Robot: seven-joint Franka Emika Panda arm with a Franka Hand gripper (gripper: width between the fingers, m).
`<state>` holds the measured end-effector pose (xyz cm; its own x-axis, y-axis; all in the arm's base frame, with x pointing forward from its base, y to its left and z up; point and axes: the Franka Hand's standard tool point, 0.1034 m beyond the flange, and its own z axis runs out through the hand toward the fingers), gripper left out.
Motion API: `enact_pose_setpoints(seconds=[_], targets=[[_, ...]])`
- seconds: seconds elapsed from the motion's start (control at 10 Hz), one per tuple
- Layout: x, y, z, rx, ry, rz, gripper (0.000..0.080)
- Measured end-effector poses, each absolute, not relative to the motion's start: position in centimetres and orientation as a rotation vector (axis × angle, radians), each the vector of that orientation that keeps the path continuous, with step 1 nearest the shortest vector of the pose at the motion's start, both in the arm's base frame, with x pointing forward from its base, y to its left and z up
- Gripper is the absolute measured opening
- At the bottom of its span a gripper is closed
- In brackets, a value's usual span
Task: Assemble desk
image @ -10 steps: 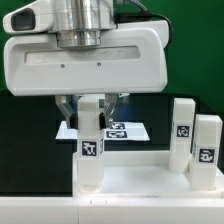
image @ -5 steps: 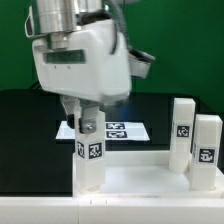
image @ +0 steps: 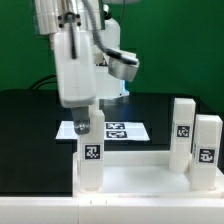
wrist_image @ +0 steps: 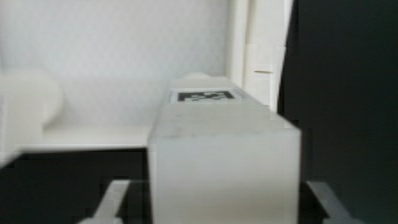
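Black table surface (image: 25, 110) under everything, green wall behind. Big white robot arm (image: 78, 50) reaching down from above, wrist turned side-on to the exterior camera. Large flat rectangular white plastic desk top (image: 140, 180) lying at the front edge, nearest the camera. Thin flat white marker board (image: 120, 130) with black tags lying on the table behind the desk top. Standing upright at the desk top's corner on the exterior view's left: a short square white leg with a black-and-white tag (image: 90, 160), (wrist_image: 217, 150). Two more short square white tagged legs (image: 184, 128) (image: 207, 150) standing upright on the exterior view's right, just beside each other, the nearer one lower in the picture. Two-finger gripper (image: 86, 122) down over the top of the left leg, fingers (wrist_image: 111, 200) seen either side of the leg in the wrist view, pinching it partway closed around its upper end.
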<state>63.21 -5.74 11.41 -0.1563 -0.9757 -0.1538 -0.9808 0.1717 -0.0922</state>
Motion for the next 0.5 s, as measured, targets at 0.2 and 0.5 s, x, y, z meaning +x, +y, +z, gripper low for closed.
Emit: enact_pose_setpoints(seconds=[0.2, 0.5], targets=[[63.35, -5.25, 11.5, -1.719, 2.398, 0.066, 0.0287], [63.16, -4.73, 11.42, -1.939, 2.241, 0.055, 0.0352]])
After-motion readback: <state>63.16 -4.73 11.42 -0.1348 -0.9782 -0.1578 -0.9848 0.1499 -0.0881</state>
